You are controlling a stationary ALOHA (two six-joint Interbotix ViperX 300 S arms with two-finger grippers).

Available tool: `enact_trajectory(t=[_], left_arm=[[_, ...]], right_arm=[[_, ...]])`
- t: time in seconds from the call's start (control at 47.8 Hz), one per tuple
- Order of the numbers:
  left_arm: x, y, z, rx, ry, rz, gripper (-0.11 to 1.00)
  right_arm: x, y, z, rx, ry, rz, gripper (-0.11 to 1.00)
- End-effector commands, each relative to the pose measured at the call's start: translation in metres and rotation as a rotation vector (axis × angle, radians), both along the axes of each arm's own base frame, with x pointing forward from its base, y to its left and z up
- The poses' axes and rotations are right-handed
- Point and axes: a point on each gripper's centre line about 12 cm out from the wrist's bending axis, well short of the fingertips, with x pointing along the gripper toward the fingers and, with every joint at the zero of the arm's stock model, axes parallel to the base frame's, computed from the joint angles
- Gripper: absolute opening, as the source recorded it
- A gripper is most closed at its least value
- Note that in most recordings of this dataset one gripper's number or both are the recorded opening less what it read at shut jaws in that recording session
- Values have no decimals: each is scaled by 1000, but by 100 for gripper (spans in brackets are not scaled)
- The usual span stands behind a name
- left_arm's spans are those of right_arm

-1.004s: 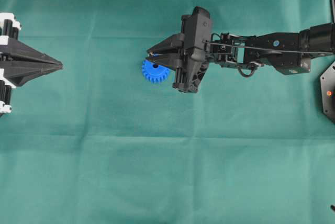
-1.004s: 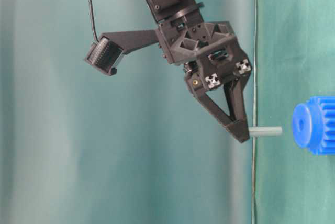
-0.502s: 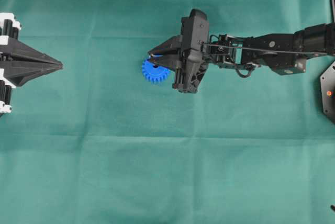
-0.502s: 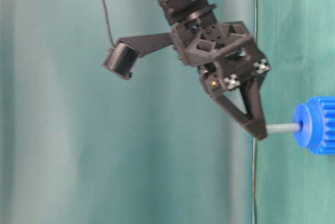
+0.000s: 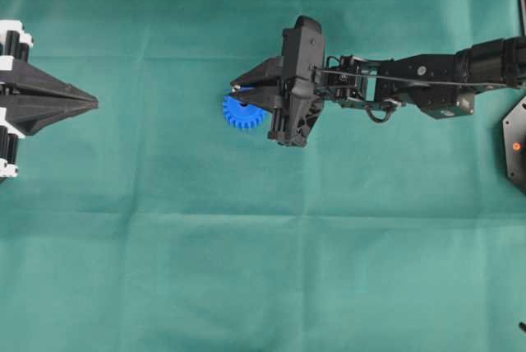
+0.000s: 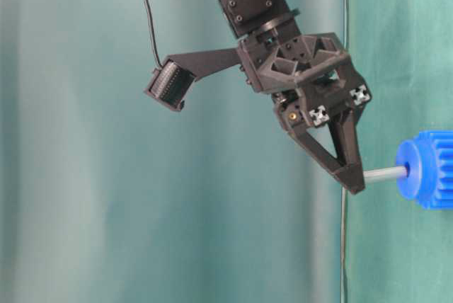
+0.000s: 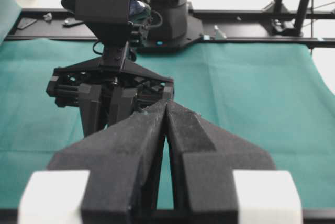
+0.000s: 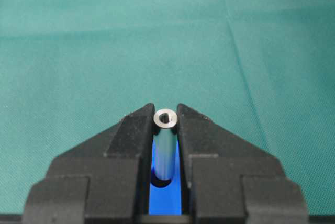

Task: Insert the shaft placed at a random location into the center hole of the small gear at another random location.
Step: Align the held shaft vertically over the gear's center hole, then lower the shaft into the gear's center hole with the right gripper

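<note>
1. Table-level view shows the shaft (image 6: 386,173) tip meeting the small gear (image 6: 425,169) at the center hole (image 8: 163,183); overhead hides it under my right gripper (image 5: 237,91).
2. My right gripper pinches the shaft, gear directly beyond the fingertips.
3. My left gripper (image 7: 166,107) is closed, well apart above the green cloth (image 5: 246,245).

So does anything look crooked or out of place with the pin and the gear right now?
Yes, the pin looks a little crooked. The right claw grips the shaft, whose tip meets the center hole of the small gear at a tilt.
</note>
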Motion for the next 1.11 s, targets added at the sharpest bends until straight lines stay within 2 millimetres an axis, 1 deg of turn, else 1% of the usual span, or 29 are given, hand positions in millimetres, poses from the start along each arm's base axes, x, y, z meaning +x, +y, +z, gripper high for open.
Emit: enact_trajectory(t=[0.0, 0.167, 0.439, 0.586, 1.004, 1.088], left_arm=[[3, 0, 9, -2, -21, -2, 0], [3, 0, 9, 0, -20, -2, 0], [3, 0, 9, 0, -17, 0, 0], [3, 0, 9, 0, -17, 0, 0], [3, 0, 9, 0, -18, 0, 0], [3, 0, 9, 0, -17, 0, 0]], right_arm=[[1, -1, 14, -16, -29, 2, 14], [-2, 0, 30, -26, -61, 6, 14], [-4, 2, 31, -25, -66, 12, 14], [-3, 2, 29, -27, -67, 12, 14], [2, 1, 5, -22, -48, 6, 14], [2, 1, 3, -23, -46, 7, 14]])
